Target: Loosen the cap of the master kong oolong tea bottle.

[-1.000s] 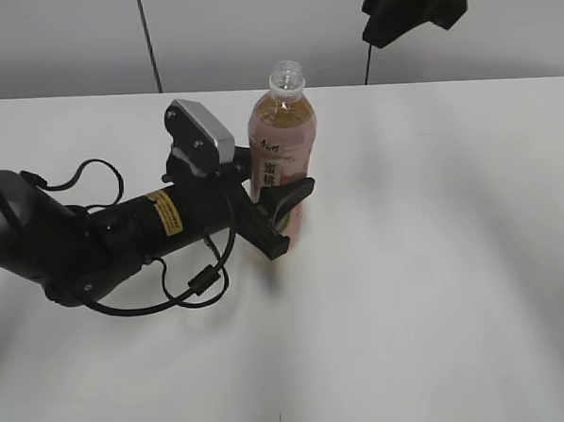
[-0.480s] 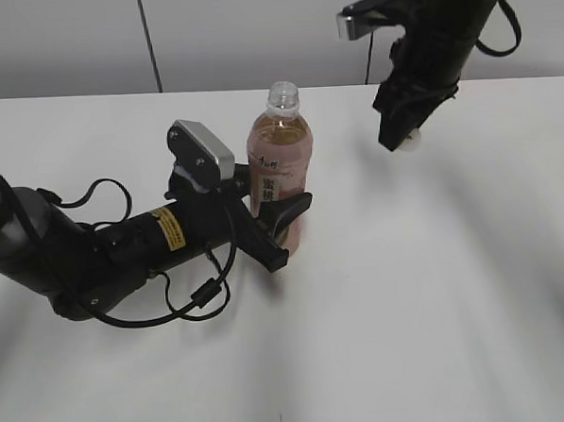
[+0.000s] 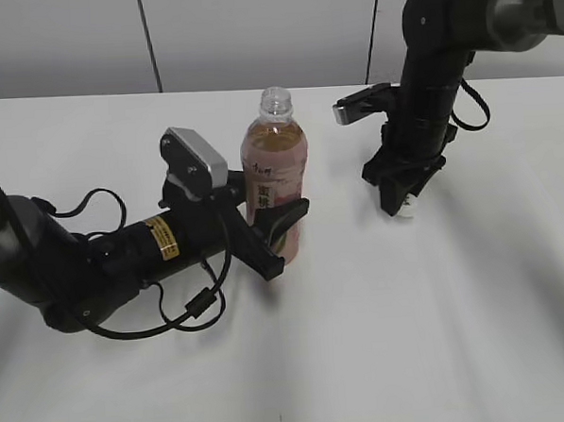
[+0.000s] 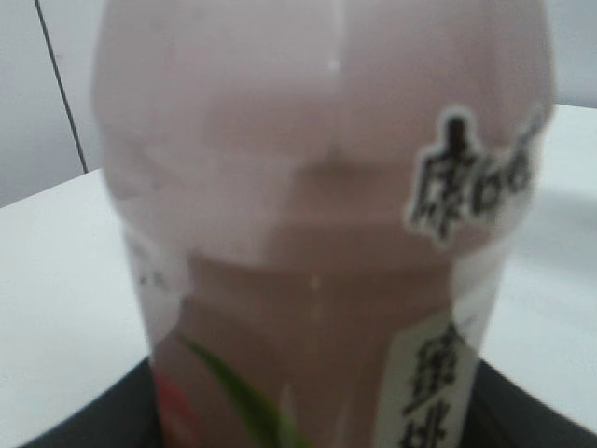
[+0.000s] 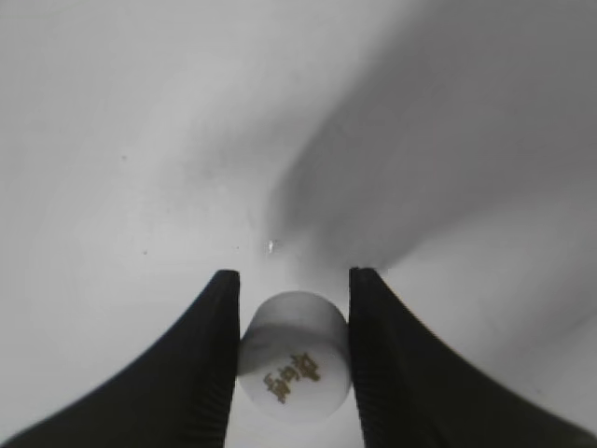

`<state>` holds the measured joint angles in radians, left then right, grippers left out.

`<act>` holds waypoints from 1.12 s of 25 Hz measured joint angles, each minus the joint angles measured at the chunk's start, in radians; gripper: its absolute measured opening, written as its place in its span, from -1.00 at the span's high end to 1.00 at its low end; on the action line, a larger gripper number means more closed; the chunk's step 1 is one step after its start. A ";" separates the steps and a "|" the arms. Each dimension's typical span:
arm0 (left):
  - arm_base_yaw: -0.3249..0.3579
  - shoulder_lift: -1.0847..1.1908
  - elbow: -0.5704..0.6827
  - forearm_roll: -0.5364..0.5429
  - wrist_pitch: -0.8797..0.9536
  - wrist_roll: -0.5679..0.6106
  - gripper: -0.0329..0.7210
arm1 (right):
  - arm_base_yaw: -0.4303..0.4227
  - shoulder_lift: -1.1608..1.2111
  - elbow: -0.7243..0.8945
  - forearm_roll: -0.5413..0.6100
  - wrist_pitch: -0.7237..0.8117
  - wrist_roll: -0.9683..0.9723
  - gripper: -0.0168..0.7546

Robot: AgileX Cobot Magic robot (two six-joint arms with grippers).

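Note:
The master kong oolong tea bottle [image 3: 276, 178] stands upright on the white table, its neck open with no cap on it. My left gripper [image 3: 281, 232] is shut on the bottle's lower body; the left wrist view is filled by the pink label [image 4: 326, 233]. The small white cap [image 5: 295, 357], with a gold mark on top, sits between the fingers of my right gripper [image 5: 293, 359]. In the exterior view my right gripper [image 3: 402, 203] points down at the table to the right of the bottle, with the cap [image 3: 408, 207] at its tip just above or on the tabletop.
The white table [image 3: 438, 307] spreads all round. A grey wall with dark seams runs behind it. The left arm's black cables [image 3: 187, 301] hang in loops above the table left of the bottle.
My right arm has come down from above the back edge to the table right of the bottle, carrying the cap. The left arm and bottle shifted slightly left.

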<state>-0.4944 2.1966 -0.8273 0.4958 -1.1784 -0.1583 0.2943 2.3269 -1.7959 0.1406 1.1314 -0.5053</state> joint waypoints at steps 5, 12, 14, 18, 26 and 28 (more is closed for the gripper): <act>0.000 -0.002 0.010 -0.001 -0.008 0.000 -0.10 | 0.000 0.006 0.000 -0.012 -0.003 0.024 0.24; 0.000 -0.002 0.010 -0.003 -0.008 0.000 -0.13 | 0.000 0.006 0.000 -0.012 -0.003 0.052 0.07; 0.000 -0.002 0.010 -0.003 -0.009 0.000 -0.15 | 0.000 0.006 0.000 -0.012 -0.003 0.053 -0.03; 0.000 -0.002 0.013 -0.005 -0.010 0.000 -0.20 | 0.000 0.006 0.000 -0.009 -0.004 0.062 -0.28; 0.001 -0.004 0.021 -0.006 -0.023 0.000 -0.39 | 0.000 0.006 0.000 -0.006 -0.004 0.094 -0.39; 0.007 -0.005 0.035 -0.006 -0.026 0.000 -0.41 | 0.000 0.006 0.000 -0.006 -0.004 0.094 -0.40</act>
<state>-0.4871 2.1911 -0.7921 0.4898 -1.2039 -0.1583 0.2943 2.3330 -1.7959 0.1349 1.1277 -0.4115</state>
